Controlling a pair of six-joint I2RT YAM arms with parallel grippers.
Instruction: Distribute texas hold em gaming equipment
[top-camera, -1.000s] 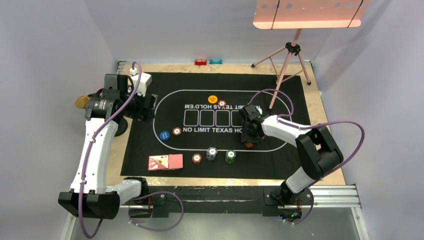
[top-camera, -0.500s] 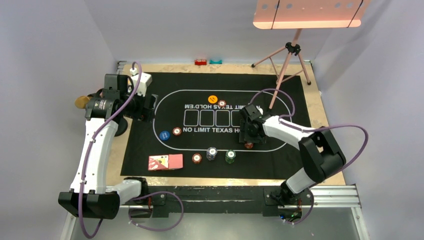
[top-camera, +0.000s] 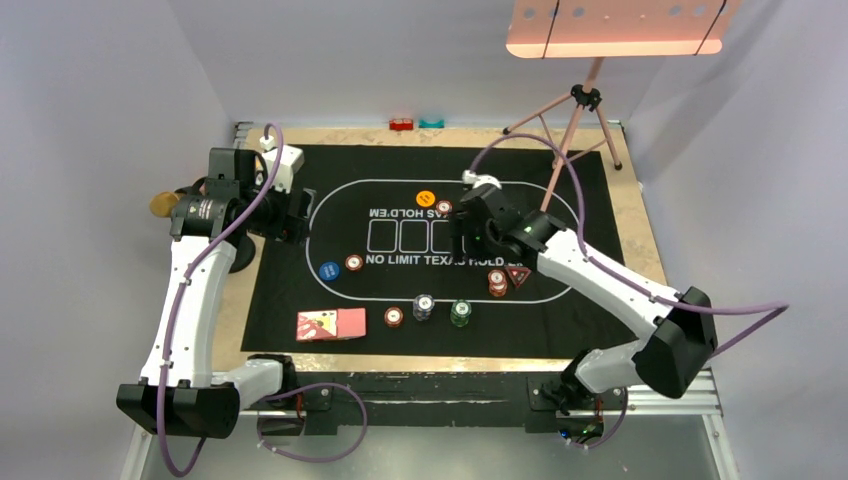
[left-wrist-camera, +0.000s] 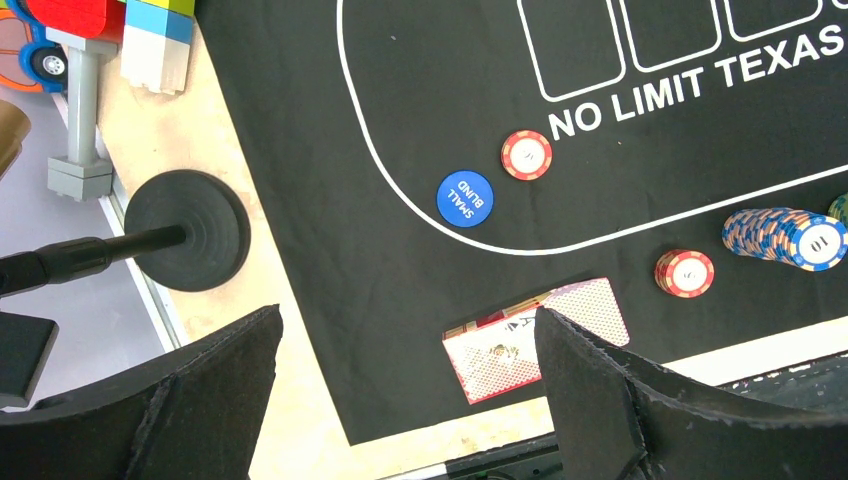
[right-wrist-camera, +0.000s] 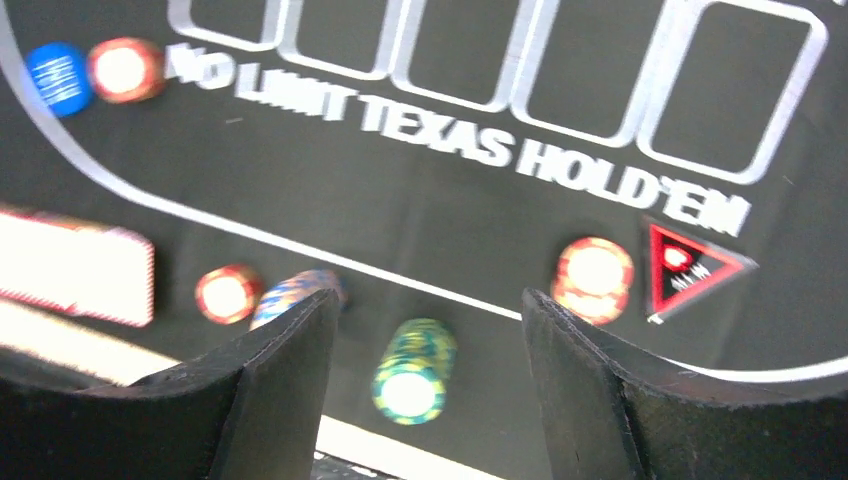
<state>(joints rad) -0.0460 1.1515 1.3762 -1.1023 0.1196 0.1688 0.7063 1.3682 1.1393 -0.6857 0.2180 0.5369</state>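
On the black poker mat (top-camera: 330, 185) lie a red chip stack (top-camera: 497, 282) beside a red triangle marker (top-camera: 518, 275), a green stack (top-camera: 460, 313), a blue-and-orange stack (top-camera: 424, 306), a red chip (top-camera: 394, 317), pink-backed cards (top-camera: 331, 324), a blue disc (top-camera: 329, 270) with a red chip (top-camera: 353, 263), and an orange disc (top-camera: 425, 198) with a chip (top-camera: 444, 207). My right gripper (top-camera: 462, 235) is open and empty, raised over the mat's middle; its view shows the green stack (right-wrist-camera: 414, 370) between the fingers. My left gripper (top-camera: 291, 222) is open and empty at the mat's left edge, above the cards (left-wrist-camera: 535, 338).
A microphone stand's round black base (left-wrist-camera: 187, 229) sits off the mat's left edge, with toy bricks (left-wrist-camera: 160, 45) behind it. A pink tripod (top-camera: 570, 120) stands at the back right under a pink panel. Two small bricks (top-camera: 415, 124) lie at the table's far edge.
My right gripper has risen and swung back-left away from the red chip stack, leaving that stack and the triangle marker uncovered on the mat. The left arm has not moved.
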